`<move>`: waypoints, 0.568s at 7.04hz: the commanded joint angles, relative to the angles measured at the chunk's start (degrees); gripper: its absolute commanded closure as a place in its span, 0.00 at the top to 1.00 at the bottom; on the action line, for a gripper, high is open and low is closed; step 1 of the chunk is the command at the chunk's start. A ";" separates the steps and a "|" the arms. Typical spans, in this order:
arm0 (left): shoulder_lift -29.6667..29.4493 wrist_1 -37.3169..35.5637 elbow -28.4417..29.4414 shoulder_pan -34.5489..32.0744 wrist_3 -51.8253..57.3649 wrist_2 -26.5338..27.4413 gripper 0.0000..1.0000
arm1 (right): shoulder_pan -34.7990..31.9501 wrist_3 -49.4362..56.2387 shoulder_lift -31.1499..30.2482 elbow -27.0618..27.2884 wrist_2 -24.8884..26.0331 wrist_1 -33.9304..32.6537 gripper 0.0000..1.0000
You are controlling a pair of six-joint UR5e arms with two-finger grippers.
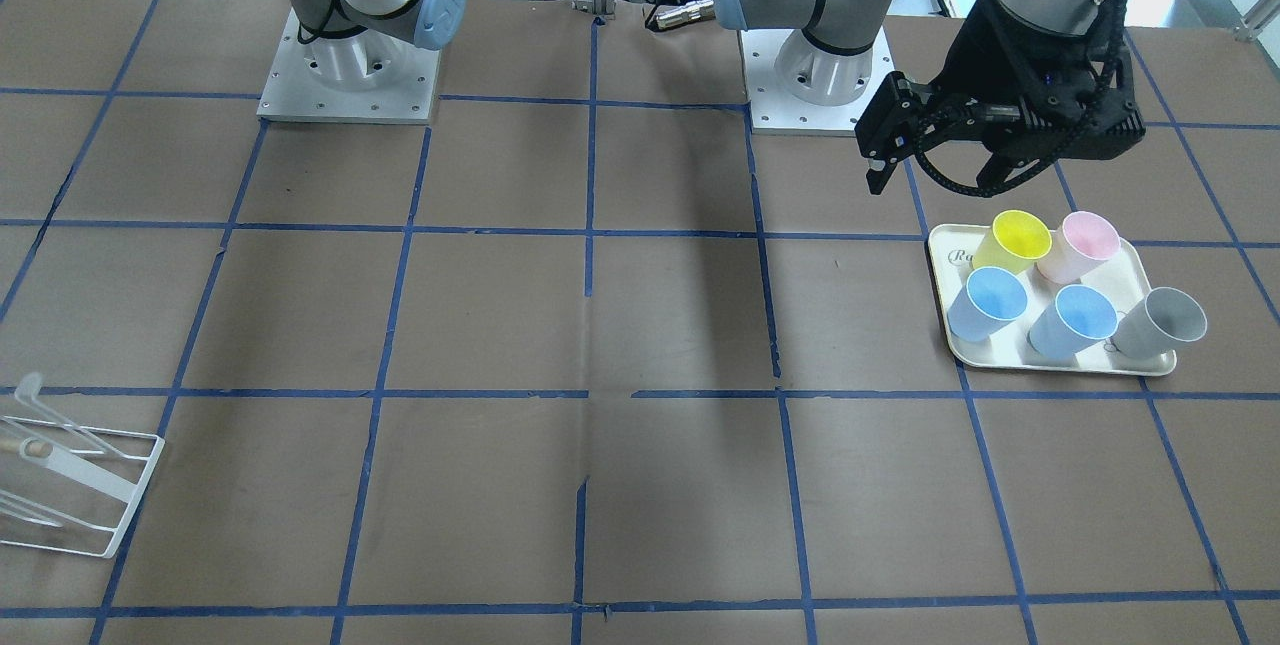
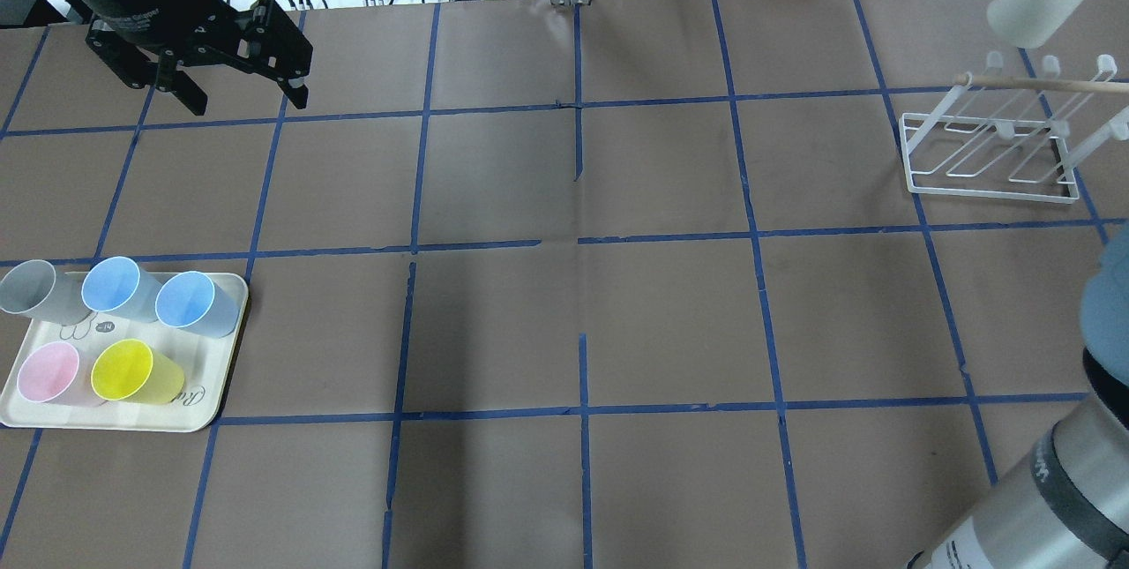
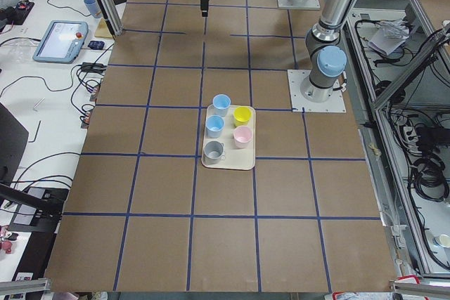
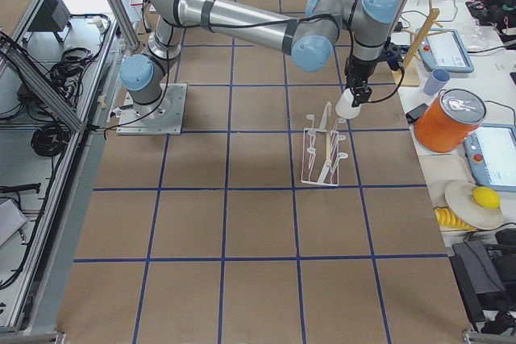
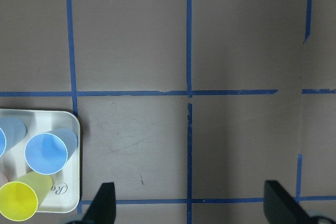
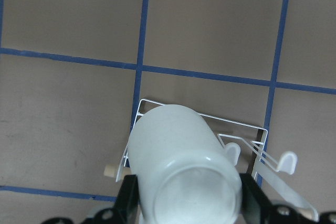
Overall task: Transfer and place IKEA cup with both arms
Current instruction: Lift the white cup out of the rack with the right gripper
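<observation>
Left gripper [image 2: 245,97]: empty, jaws spread wide, hanging above bare table. The tray [image 2: 212,415] sits off to one side of it, carrying five coloured cups [image 2: 185,298]: grey, two blue, pink and yellow. None of them is the task's item, and this gripper is well apart from the work.

Rack [image 2: 988,185]: white wire, standing on the table at the far right, directly below the right gripper.

IKEA cup [image 2: 1041,0]: white, off the table, clamped by its narrow base end between the fingers of the right gripper [image 6: 190,200]. Its long axis runs straight out from the gripper, wide mouth end leading down toward the rack. In the right wrist view the cup body covers one corner of the rack, with the upright pegs [image 6: 286,160] just beside it. No view settles whether the mouth touches a peg.

Assessment: the hand-over stage appears complete and placement is in hand. The right arm is the only one in reach. The coming move depends on lining the cup's axis over one peg, then lowering. A sideways offset risks the rim catching on wire.
</observation>
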State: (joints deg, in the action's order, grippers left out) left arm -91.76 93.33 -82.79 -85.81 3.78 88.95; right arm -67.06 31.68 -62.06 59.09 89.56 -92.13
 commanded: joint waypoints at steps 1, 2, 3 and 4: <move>0.00 0.01 0.00 -0.06 0.00 0.00 1.00 | -8.21 -0.65 -4.53 -0.64 -2.09 6.41 0.34; 0.00 0.01 0.00 0.12 0.00 0.00 1.00 | -11.92 -1.18 -5.25 -0.64 -6.45 8.61 0.34; 0.09 0.01 0.17 0.47 0.00 -0.09 1.00 | -13.70 -4.40 -5.26 -0.38 -13.89 10.11 0.34; 0.44 0.10 0.18 0.91 0.09 -1.22 1.00 | -14.93 -9.65 -5.43 -0.29 -21.63 11.78 0.34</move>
State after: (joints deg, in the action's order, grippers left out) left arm -91.62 93.36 -82.68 -85.38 3.79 88.64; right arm -79.80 27.29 -67.16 58.65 76.97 -82.54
